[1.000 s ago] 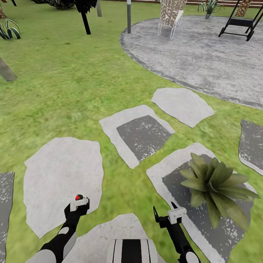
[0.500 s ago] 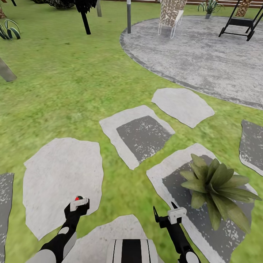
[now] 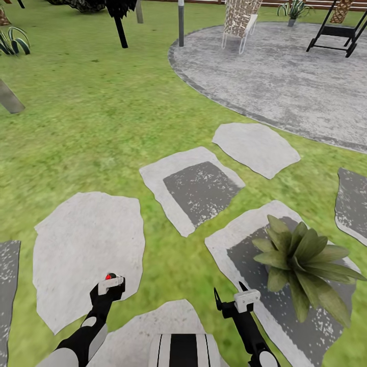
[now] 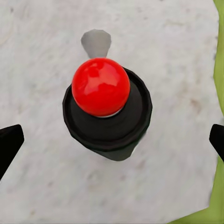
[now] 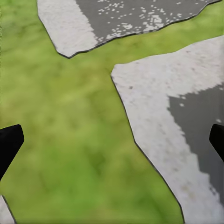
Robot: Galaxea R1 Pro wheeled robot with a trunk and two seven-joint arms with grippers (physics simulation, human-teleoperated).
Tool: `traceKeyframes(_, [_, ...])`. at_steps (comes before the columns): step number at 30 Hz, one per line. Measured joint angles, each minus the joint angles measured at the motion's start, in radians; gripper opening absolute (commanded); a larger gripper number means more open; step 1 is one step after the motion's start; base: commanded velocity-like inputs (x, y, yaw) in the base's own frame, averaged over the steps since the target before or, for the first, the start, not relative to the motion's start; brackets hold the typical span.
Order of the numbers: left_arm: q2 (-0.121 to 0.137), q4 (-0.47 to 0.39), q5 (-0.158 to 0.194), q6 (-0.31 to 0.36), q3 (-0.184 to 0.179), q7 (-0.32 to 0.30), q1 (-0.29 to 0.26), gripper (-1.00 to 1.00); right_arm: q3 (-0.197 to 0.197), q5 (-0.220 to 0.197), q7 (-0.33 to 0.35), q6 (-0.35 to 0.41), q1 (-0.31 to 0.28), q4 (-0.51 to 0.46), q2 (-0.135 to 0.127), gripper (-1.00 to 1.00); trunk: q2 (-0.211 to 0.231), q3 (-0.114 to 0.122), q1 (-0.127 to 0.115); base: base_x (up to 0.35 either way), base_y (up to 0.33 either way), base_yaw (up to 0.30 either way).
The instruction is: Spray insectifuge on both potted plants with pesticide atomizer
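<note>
On the near right of the lawn, a potted plant sits on a grey stepping slab — a low rosette of broad pointed green leaves covering the slab's darker middle; its pot is hidden under the leaves. More slabs lie around it: a pale one to the near left, one with a dark centre in the middle, and a smaller pale one farther off toward the round paved patio.

The left gripper hangs low over the near-left pale slab. In the left wrist view a black-collared object with a glossy red ball top sits between the two dark fingertips, which stand at the frame's edges, apart from it; whether the jaws lower down are clamping the object cannot be told. It appears to be the pesticide atomizer seen from above, its red tip also showing just above the left gripper in the head view.

The right gripper is near the plant's slab, just left of the rosette, its fingers spread wide with nothing between them — the right wrist view looks down on grass and slab edges.

Far off, on the patio, stand a woven-backed chair and a black frame; a striped long-leaved plant grows at the far left.
</note>
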Motion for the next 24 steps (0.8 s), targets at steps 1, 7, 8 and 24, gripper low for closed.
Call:
traceKeyframes(1, [0.000,0.000,0.000,0.000,0.000,0.000,0.000,1.00,0.000,0.000,0.000,0.000,0.000,0.000,0.000,1.00,0.000,0.000,0.000,0.000,0.000,0.048])
traceKeyframes(7, [0.000,0.000,0.000,0.000,0.000,0.000,0.000,1.00,0.000,0.000,0.000,0.000,0.000,0.000,0.000,1.00,0.000,0.000,0.000,0.016,0.000,0.023])
traceKeyframes(8, [0.000,0.000,0.000,0.000,0.000,0.000,0.000,1.00,0.000,0.000,0.000,0.000,0.000,0.000,0.000,1.00,0.000,0.000,0.000,0.005,0.000,0.003])
traceKeyframes(24, [0.000,-0.002,0.000,0.000,0.001,0.000,0.000,1.00,0.000,0.000,0.000,0.000,0.000,0.001,0.000,1.00,0.000,0.000,0.000,0.027,0.000,0.000])
